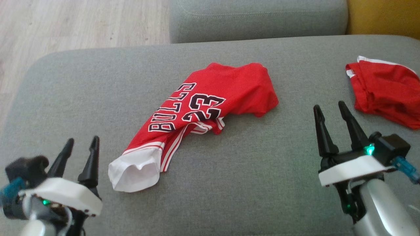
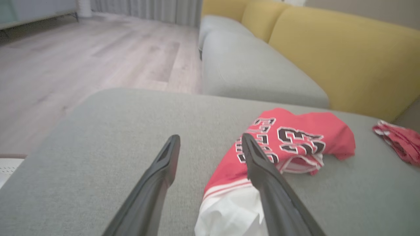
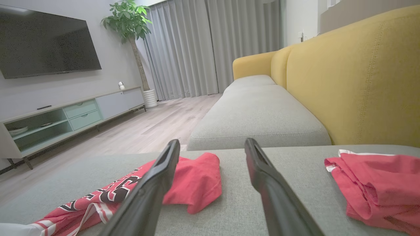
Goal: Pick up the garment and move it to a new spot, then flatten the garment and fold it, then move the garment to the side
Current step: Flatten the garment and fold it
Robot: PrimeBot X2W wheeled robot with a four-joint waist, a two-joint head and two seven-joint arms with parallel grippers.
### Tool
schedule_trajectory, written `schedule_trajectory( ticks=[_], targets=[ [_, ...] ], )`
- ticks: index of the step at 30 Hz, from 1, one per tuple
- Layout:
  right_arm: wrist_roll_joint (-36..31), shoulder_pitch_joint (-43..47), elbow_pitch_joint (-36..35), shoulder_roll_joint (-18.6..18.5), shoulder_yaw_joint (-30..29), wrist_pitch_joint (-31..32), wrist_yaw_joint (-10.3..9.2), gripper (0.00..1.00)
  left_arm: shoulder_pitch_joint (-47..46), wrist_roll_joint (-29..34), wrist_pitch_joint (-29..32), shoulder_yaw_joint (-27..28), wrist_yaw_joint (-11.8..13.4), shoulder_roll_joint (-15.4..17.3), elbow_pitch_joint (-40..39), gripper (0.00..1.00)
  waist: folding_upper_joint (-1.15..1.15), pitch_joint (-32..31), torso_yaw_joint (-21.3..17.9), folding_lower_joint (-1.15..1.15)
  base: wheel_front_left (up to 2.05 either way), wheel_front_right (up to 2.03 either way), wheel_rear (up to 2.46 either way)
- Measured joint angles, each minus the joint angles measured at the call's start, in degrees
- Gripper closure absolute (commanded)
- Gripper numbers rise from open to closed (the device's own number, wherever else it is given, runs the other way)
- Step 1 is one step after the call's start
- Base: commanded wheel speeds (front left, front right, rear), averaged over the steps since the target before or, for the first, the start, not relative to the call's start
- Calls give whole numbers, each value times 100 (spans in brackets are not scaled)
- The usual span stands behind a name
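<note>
Jersey (image 1: 210, 95): long axis near-left to far-right, white end just right of left gripper (image 1: 83, 140); right gripper (image 1: 329, 105) farther off; both wide, empty.

Grey sofa (image 3: 256, 114), wood floor (image 3: 157, 127), curtains (image 3: 213, 46)
</note>
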Motion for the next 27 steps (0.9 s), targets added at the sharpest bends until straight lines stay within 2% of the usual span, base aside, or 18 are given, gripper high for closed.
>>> schedule_trajectory(
  ticks=[1,2,6,9,21,24,27],
  targets=[
    [0,41,7,2,0,0,0,0,16,131,-257,5,93,-102,15,0,0,-8,-3,0,0,0,0],
    [0,41,7,2,0,0,0,0,16,131,-257,5,93,-102,15,0,0,-8,-3,0,0,0,0],
    [0,98,65,14,-1,0,0,0,21,592,-1170,-36,397,-455,314,0,0,-17,-20,0,0,0,0],
    [1,97,71,15,2,0,0,0,20,778,-1448,-180,444,-744,553,0,0,-7,-38,0,0,0,0],
    [53,81,209,-57,137,63,0,0,-46,959,-1591,-208,350,-1012,915,0,0,-8,-15,0,0,0,0],
    [294,4,358,-108,387,603,0,0,-107,996,-1594,-196,289,-1069,913,0,0,41,77,0,0,0,0],
    [694,-318,668,-229,703,1480,0,0,-230,1053,-1594,-169,204,-1141,909,0,0,105,214,0,0,0,0]
  ],
)
